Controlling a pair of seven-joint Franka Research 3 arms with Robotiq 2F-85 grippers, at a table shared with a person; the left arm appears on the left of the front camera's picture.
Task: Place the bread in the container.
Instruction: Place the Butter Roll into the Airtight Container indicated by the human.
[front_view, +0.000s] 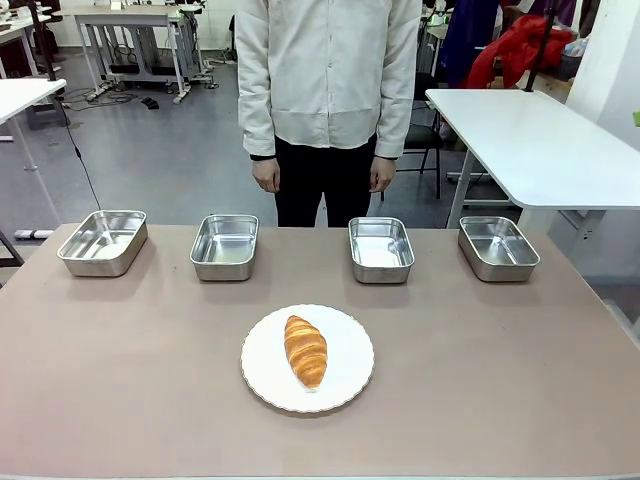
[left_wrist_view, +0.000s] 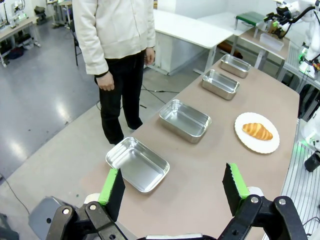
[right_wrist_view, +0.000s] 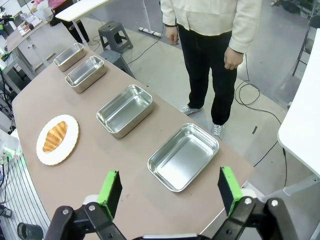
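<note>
steel containers (front_view: 381, 250) four, all empty; bread (front_view: 305, 350) on white plate (front_view: 350, 385); left fingers (left_wrist_view: 111, 189), right fingers (right_wrist_view: 110, 194) spread.

Bright even light, sharp, wrist views bowed

Golden-brown ridged bread (front_view: 305, 350), white scalloped plate (front_view: 350, 372), shiny silver pans (front_view: 381, 249), grey-brown table (front_view: 500, 380), cream jacket (front_view: 330, 70)

Left gripper (left_wrist_view: 172, 172) and right gripper (right_wrist_view: 169, 175): black fingers (left_wrist_view: 117, 192), green pads (left_wrist_view: 107, 187), silver pivot bolts (left_wrist_view: 62, 211). Person (front_view: 328, 90) wears a cream jacket over black trousers.
</note>
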